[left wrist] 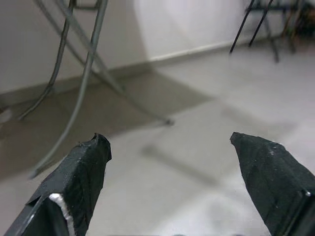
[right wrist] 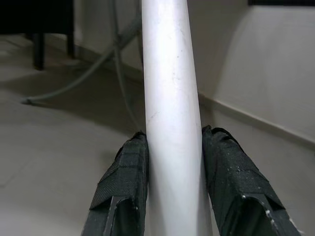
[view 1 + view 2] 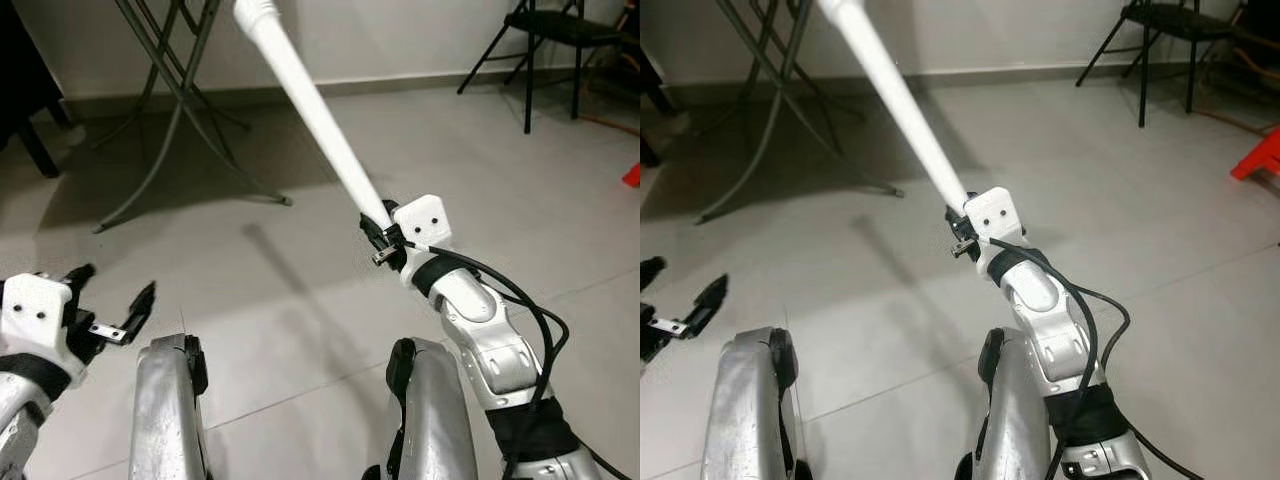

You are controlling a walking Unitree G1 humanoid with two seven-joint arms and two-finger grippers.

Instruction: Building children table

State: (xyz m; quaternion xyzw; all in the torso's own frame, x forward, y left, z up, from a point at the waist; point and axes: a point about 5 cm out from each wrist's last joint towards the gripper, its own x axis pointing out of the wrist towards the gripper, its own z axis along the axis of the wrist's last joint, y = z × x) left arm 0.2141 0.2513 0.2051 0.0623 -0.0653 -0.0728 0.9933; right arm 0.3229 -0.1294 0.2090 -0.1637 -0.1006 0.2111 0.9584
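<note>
Right gripper [image 3: 381,238] raised mid-view with jaws clamped, left gripper [image 3: 112,298] low, jaws spread

You see an evenly lit grey floor [image 3: 300,300] with soft shadows; the left wrist view is blurry.

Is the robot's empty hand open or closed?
Open. The left gripper has its two black fingers spread wide apart, with bare floor between them.

No readable text, labels, brands, numbers or signs anywhere in views.
</note>
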